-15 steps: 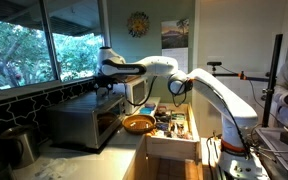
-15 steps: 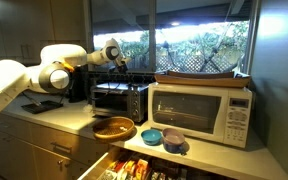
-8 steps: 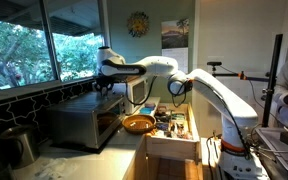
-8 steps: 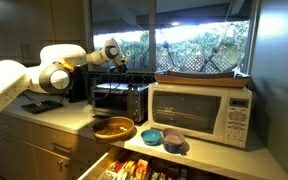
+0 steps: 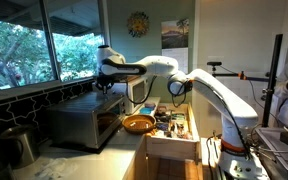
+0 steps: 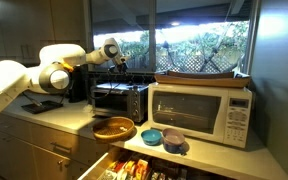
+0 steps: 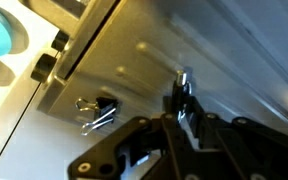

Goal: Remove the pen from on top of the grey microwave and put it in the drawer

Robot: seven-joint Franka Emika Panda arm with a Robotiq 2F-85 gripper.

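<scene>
In the wrist view my gripper [image 7: 184, 108] hangs just over the silver top of the grey microwave [image 7: 219, 45]. Its jaws are shut on the pen [image 7: 183, 80], a thin dark and silvery stick whose end pokes out past the fingertips. In both exterior views the gripper [image 5: 106, 86] [image 6: 117, 68] sits low over the grey microwave [image 5: 82, 122] [image 6: 119, 101]; the pen is too small to see there. The drawer [image 5: 169, 140] [image 6: 149, 168] stands pulled out below the counter, full of small items.
A black binder clip [image 7: 96, 109] lies on the microwave top beside the gripper. A wooden bowl [image 5: 138, 124] [image 6: 114, 128] and two small bowls [image 6: 162, 138] sit on the counter. The white microwave [image 6: 204, 112] carries a basket tray. A kettle [image 5: 19, 145] stands nearby.
The jaws have closed around the pen. The arm has stayed almost still over the grey microwave.
</scene>
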